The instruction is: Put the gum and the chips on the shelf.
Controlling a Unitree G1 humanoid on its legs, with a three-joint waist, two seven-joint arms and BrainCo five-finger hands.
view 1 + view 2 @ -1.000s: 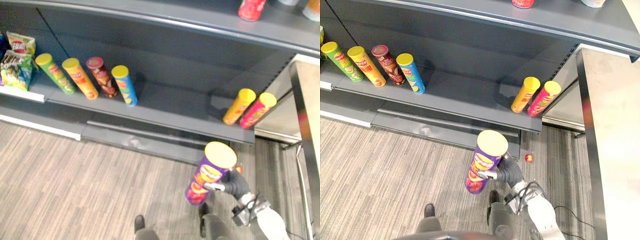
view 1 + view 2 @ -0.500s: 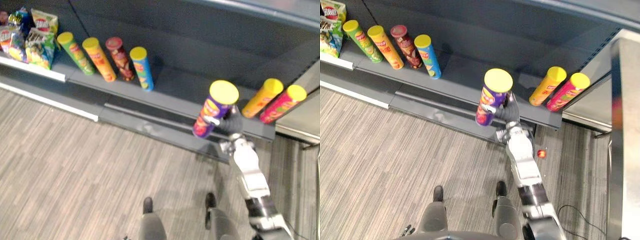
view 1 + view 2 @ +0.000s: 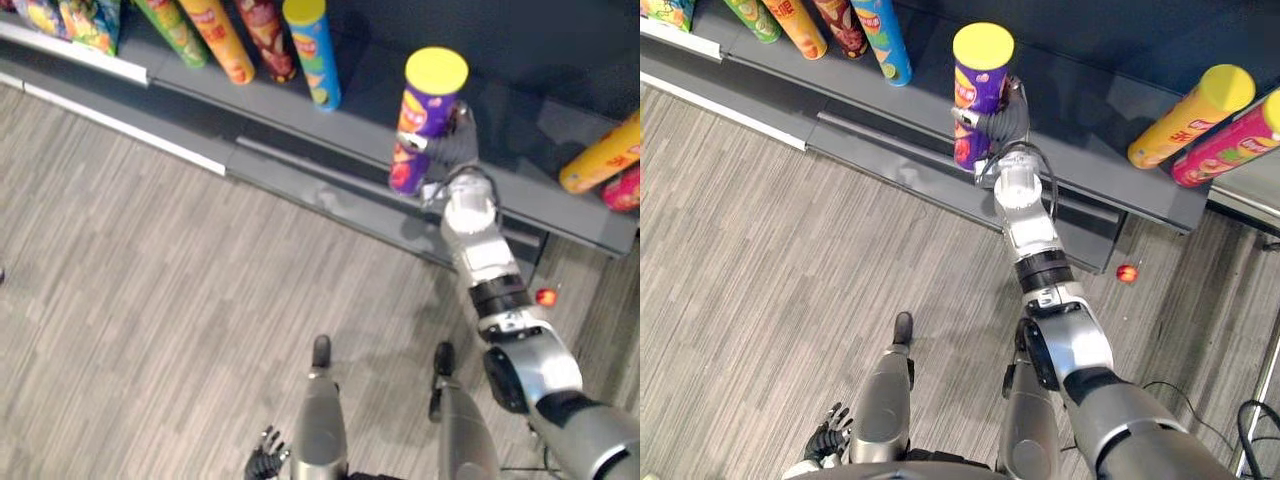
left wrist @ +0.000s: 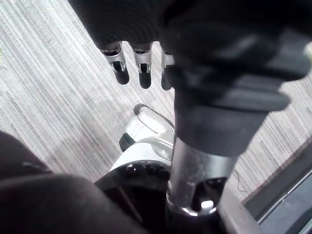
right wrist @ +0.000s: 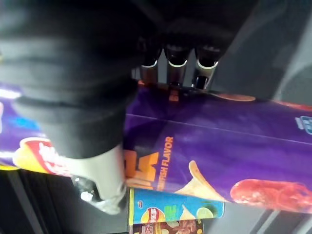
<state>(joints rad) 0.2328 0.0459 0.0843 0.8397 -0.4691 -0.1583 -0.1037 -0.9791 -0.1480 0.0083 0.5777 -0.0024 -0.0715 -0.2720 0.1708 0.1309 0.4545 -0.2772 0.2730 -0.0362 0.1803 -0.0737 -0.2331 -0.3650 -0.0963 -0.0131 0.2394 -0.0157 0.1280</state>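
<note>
A purple chips can with a yellow lid is held in the air at the front edge of the dark grey lower shelf, between the blue can and the yellow can. My right hand is shut on it from the right; in the right wrist view the fingers and thumb wrap the purple can. My left hand hangs low beside me, fingers relaxed, holding nothing. A small red thing lies on the floor under the shelf's right end.
Green, orange, dark red and blue cans lean in a row at the shelf's left. Snack bags lie further left. A yellow can and a pink can lean at the right. Striped grey floor spreads in front.
My right hand has carried the purple can from above the floor and forward to the shelf's front edge. The whole view has shifted closer to the shelf.
</note>
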